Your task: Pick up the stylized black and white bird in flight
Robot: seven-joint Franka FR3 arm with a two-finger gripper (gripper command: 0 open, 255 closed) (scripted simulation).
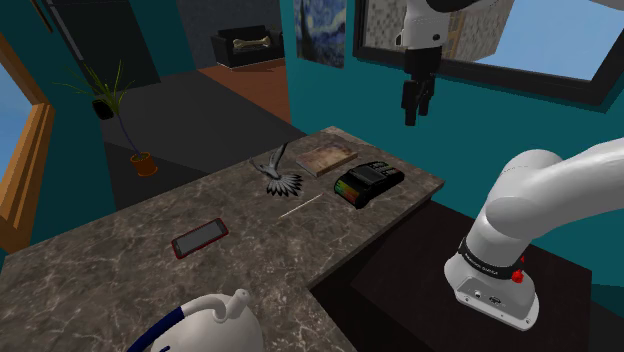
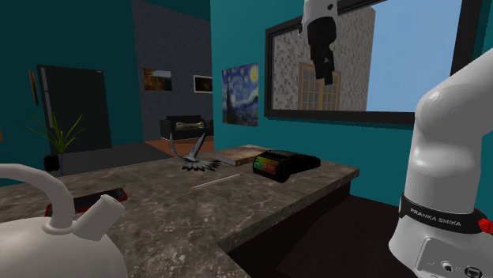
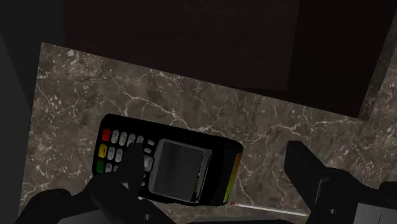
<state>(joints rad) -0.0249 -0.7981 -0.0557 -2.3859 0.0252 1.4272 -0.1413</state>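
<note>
Black gripper [image 1: 414, 118], one; one bird [image 1: 281, 174].

The kettle [image 1: 205, 322] is cut off by the shoulder view's bottom edge, and in the second exterior view it hides part of the phone [image 2: 111, 194]. In the wrist view one of the fingers [image 3: 118, 198] covers a corner of the card reader [image 3: 181, 167]

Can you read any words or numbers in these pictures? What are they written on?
"FRANKA EMIKA": on the black band around the white arm, low down, in the second exterior view.
Keys of the payment terminal: too blurred to read.
Small print on that band in the shoulder view: too small to read.
</note>
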